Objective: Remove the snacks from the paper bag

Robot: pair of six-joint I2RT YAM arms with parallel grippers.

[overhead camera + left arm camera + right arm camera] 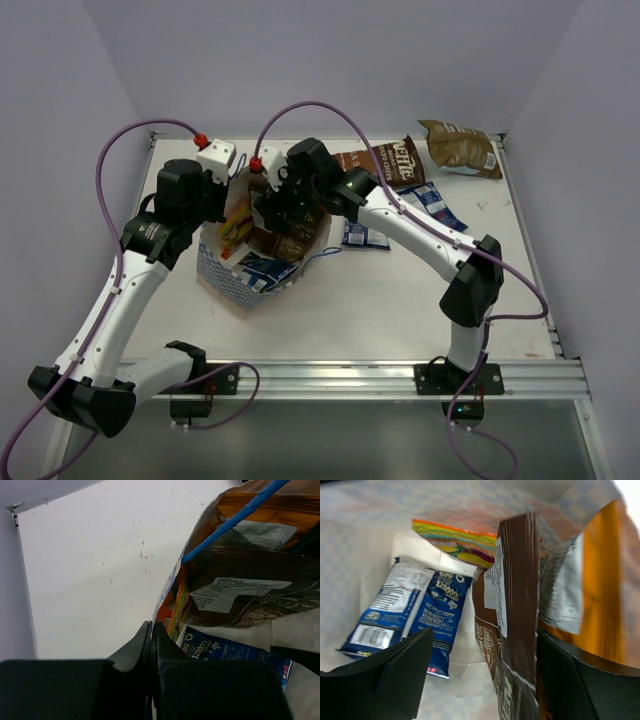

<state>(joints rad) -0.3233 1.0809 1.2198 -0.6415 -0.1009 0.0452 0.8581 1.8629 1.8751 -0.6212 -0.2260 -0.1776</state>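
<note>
Closest in, the right gripper (485,642) hung wide open inside the paper bag (365,525), jaws straddling the upright brown chip bag (517,605) — nothing gripped. I'd judge it light, crinkly and slick: pinch the flat top seam, gently, so the chips survive. The orange bag (605,595) pressed just beside it. The blue packets (440,610) lay flat on the bottom, the red-yellow packet (460,542) beyond. The left gripper (152,630) was clamped shut, seemingly on the rim. Farthest back — two brown bags (462,148) out on the bench (400,300).
</note>
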